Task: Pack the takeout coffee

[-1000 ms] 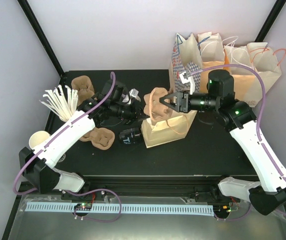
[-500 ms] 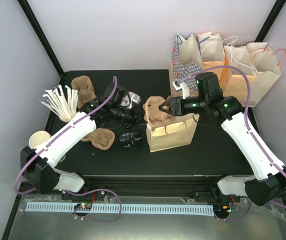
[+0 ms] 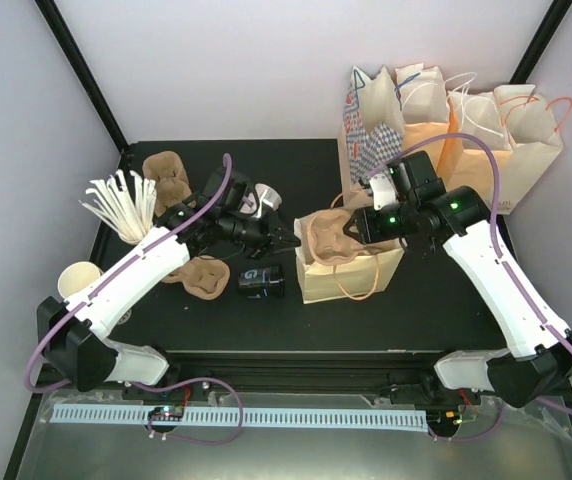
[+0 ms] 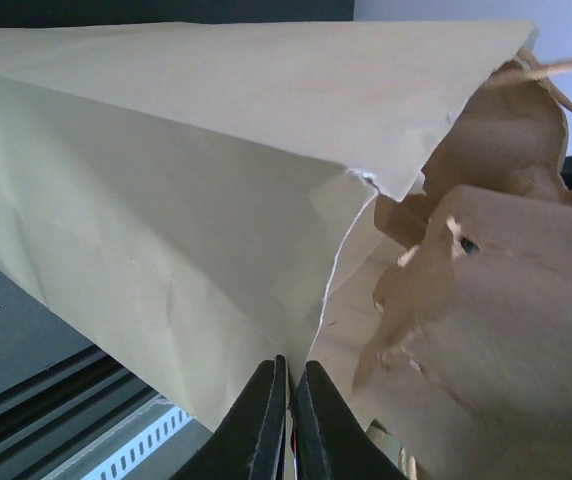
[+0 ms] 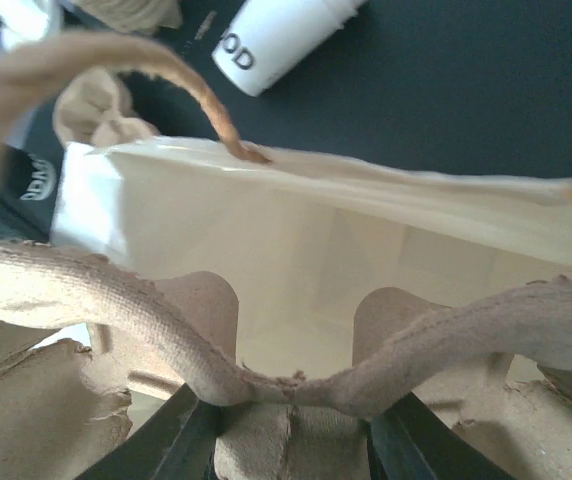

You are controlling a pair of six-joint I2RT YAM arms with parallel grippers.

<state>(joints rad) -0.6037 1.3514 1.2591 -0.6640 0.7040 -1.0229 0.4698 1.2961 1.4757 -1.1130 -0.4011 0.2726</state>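
Black table (image 3: 416, 300): kraft paper bag (image 3: 351, 280) stands upright near centre, with the pulp cup carrier (image 3: 328, 236) sitting in its open mouth. The right gripper (image 3: 354, 228) comes in from the bag's 3 o'clock and is clamped on the carrier's middle ridge. The left gripper (image 3: 288, 240), at the bag's 9 o'clock, has its fingers pinched narrow on the edge of the bag's side wall. The takeout coffee (image 3: 258, 200), a white cup with black lettering, lies on its side on the table at 10 o'clock from the bag, outside it; a black cup (image 3: 262, 280) lies at the bag's 9 o'clock.
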